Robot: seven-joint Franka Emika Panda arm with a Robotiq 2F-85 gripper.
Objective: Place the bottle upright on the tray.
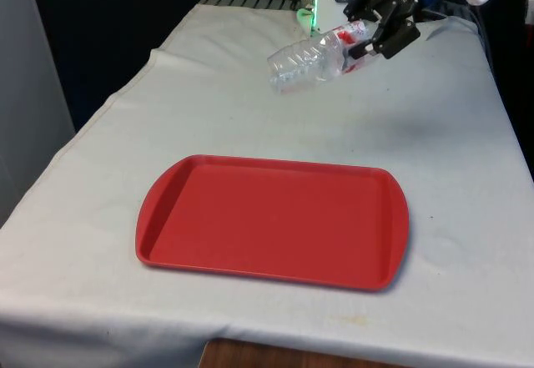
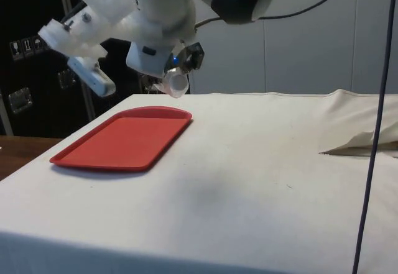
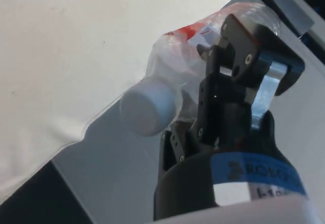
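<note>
Red tray [image 1: 271,222] lies bare at the table's [image 1: 450,134] near end. Farther back, the tool [image 1: 377,32] is clamped on a clear bottle [image 1: 313,57], held aloft almost horizontal. Step: carry. Next likely needs tipping it upright, then lowering onto the tray.

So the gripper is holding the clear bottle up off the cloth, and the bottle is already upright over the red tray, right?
Not upright. The gripper does hold the clear bottle off the cloth, but the front view shows it lying nearly sideways, beyond the far edge of the red tray, not over it.
</note>
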